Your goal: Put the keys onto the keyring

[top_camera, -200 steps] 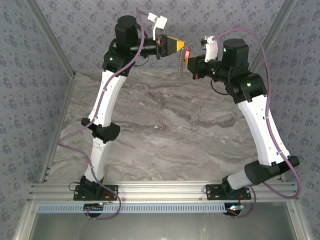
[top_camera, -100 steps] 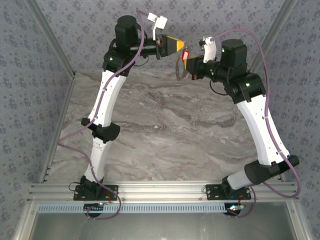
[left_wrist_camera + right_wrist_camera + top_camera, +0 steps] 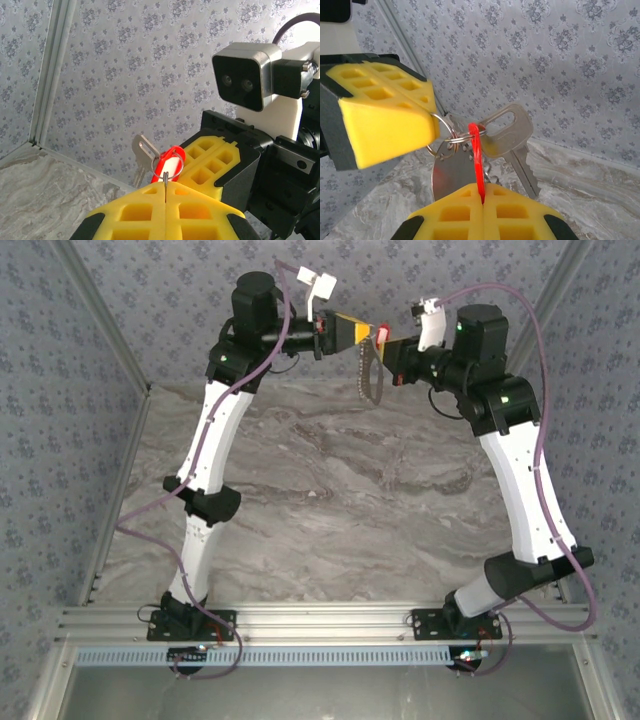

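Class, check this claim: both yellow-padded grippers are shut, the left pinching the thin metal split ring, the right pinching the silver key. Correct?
Not quite: the right gripper pinches the red plastic tag, not the silver metal key, which hangs free. The right wrist view shows this; the rest stands.
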`<move>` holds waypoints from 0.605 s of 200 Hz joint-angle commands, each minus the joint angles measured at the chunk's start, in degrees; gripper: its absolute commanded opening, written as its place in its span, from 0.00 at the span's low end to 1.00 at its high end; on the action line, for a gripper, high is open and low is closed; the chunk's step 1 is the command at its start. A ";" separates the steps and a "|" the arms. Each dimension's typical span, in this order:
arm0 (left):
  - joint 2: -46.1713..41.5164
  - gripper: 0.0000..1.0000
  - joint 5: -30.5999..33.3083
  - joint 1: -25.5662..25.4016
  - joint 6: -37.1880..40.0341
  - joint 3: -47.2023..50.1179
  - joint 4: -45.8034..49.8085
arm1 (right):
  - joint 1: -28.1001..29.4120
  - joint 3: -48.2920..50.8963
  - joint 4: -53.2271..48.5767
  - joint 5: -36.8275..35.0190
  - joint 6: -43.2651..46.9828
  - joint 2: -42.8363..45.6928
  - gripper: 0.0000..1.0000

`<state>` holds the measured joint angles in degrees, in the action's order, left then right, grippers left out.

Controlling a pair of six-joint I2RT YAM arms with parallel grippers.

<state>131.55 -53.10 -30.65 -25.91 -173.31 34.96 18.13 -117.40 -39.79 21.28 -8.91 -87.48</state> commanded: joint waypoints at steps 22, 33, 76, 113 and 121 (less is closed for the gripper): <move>-2.83 0.00 -1.13 0.14 1.13 -0.85 -0.77 | -0.38 -4.64 -1.25 -0.40 0.92 -2.16 0.00; -2.81 0.00 -1.24 0.08 1.11 -0.81 -0.94 | -0.35 -5.38 -1.37 -0.28 1.00 -2.65 0.00; -2.44 0.00 -1.98 0.03 0.90 -0.80 -1.28 | -0.12 -7.65 -1.93 -0.02 1.08 -4.20 0.00; -2.35 0.00 -2.03 0.06 1.13 -0.80 -0.97 | -0.11 -7.78 -2.38 -0.62 1.44 -4.36 0.00; -2.31 0.00 -2.02 0.04 1.13 -0.81 -0.98 | -0.19 -7.84 -2.40 -0.71 1.51 -4.40 0.00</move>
<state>131.55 -53.12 -30.65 -25.91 -173.31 34.76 18.24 -123.22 -42.04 21.87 -8.08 -91.29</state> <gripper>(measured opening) 0.044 0.057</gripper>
